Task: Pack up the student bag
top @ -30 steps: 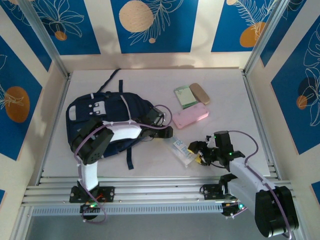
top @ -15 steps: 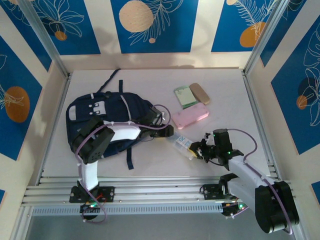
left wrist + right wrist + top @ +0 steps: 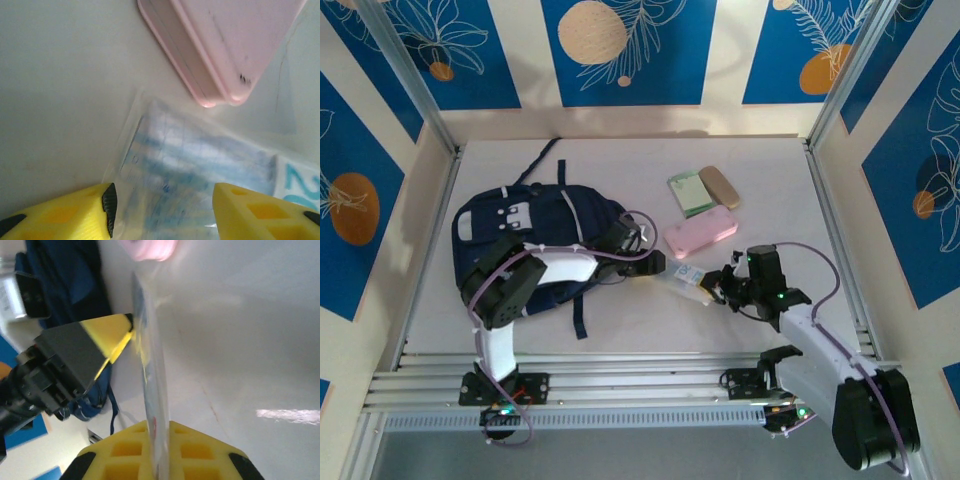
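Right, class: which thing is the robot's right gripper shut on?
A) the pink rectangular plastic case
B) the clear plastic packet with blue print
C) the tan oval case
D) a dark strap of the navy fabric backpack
B: the right gripper pinches one end of the clear plastic packet with blue print, and in the right wrist view the packet's edge runs straight into its closed jaws.

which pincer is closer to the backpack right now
Left. The left pincer is just off the backpack's right edge, open over one end of the clear packet; the right pincer is farther right, shut on the packet's other end.
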